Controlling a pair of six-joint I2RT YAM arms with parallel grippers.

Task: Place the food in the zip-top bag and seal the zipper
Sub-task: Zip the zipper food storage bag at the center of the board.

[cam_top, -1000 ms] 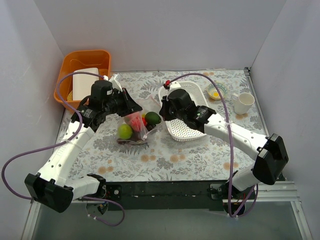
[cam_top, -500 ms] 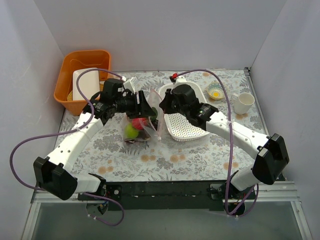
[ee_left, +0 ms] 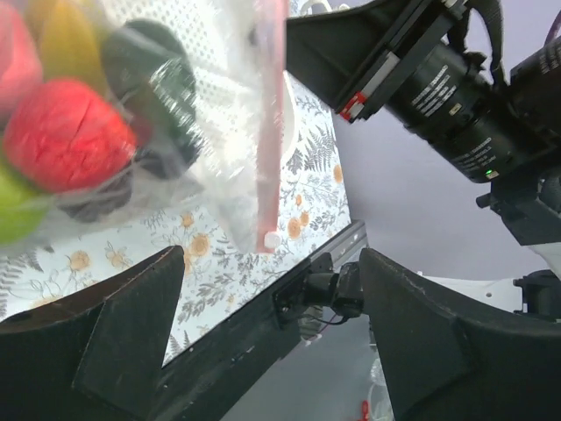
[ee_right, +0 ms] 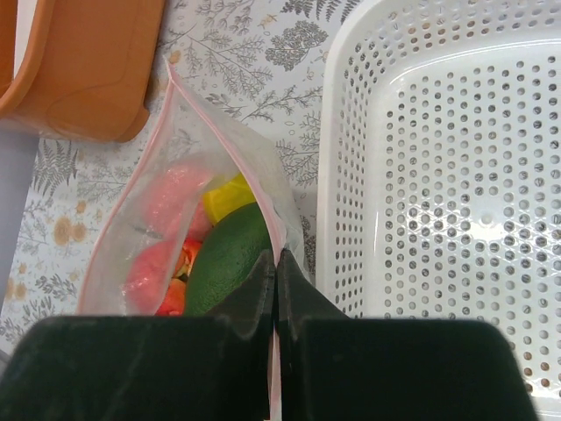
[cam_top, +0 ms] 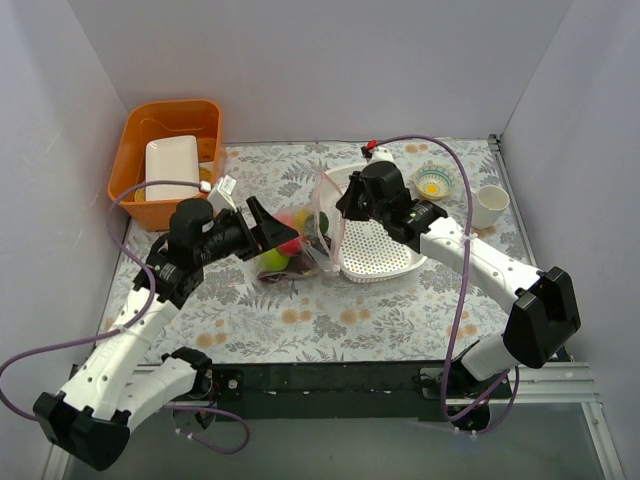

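Film-thin stuff: clear, crinkly zip-top plastic bag [cam_top: 300, 240] w/ small toy fruits [ee_right: 230, 254] inside, sitting mid floral bench [cam_top: 340, 310], at 9 o'clock of white perforated plastic basket [cam_top: 385, 250]. Light, floppy, slippery; I reckon it'd sag & spill if grabbed by the body. Stiffest bit is the narrow pink zipper strip [ee_left: 270, 132] along the mouth, so grip there. My right end effector [ee_right: 275, 259] is pinched closed on that strip. My left end effector [ee_left: 272, 263] gapes wide at bag's 9 o'clock, holding nothing.

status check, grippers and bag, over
Right gripper shut on zipper; left gripper open beside bag. Food inside bag, mouth gaping. Basket close by, not blocking.
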